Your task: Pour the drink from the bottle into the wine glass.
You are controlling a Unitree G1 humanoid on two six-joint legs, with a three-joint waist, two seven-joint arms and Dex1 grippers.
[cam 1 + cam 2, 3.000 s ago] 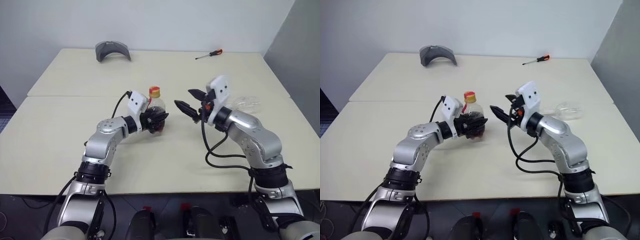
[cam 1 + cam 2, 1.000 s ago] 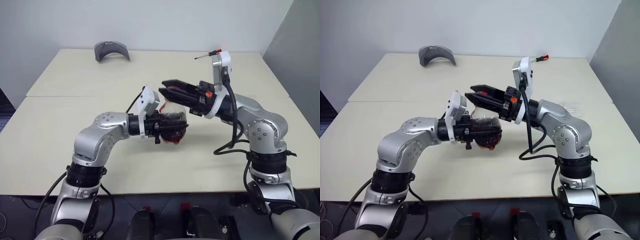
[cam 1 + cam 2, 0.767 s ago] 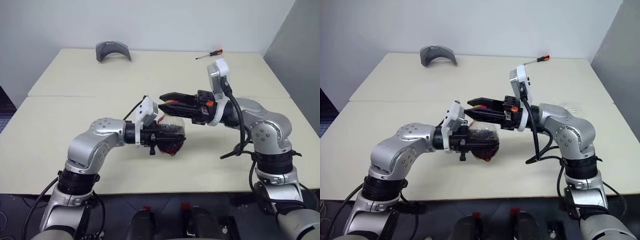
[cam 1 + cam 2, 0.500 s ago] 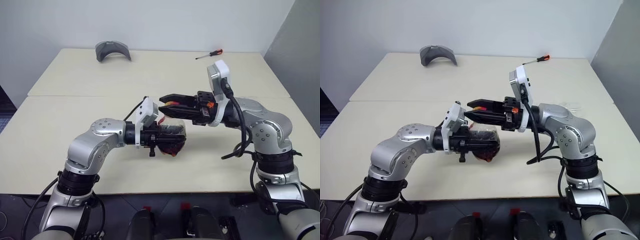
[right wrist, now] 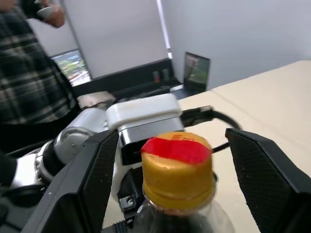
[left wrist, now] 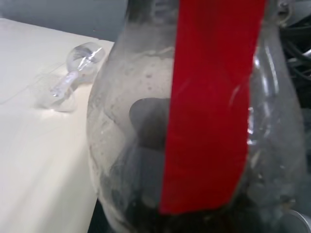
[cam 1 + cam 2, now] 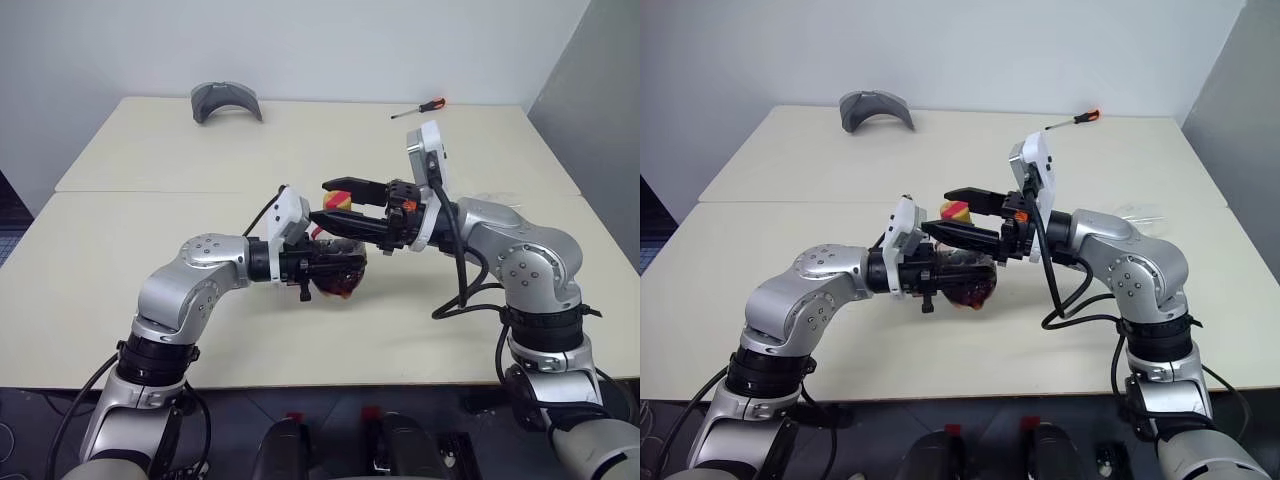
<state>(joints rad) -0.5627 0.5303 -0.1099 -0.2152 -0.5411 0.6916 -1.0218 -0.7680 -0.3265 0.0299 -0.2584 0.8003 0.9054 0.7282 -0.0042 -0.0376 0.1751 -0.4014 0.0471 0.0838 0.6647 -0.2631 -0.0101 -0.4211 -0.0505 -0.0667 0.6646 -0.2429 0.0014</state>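
Clear plastic bottle (image 7: pixel 335 270) with dark drink (image 7: pixel 340 283), clamped above table (image 7: pixel 150 300) by left gripper (image 7: pixel 335 268). Right gripper (image 7: pixel 335 203) spread wide around yellow cap (image 5: pixel 177 170), not touching. Wine glass (image 6: pixel 73 73) lying on its side beyond.

Light: bright and even over my table (image 7: pixel 150 290), no hard glare from overhead.
Shadows: soft and faint, a pale one under my arms at about 6 o'clock of the bottle (image 7: pixel 338 262).
Left wrist: the bottle so close it blurs; the wine glass (image 6: pixel 77 73) at 10 o'clock hazy.
Right wrist: yellow cap (image 5: pixel 178 170) fairly sharp, the person (image 5: pixel 29 82) behind soft, monitor bright.
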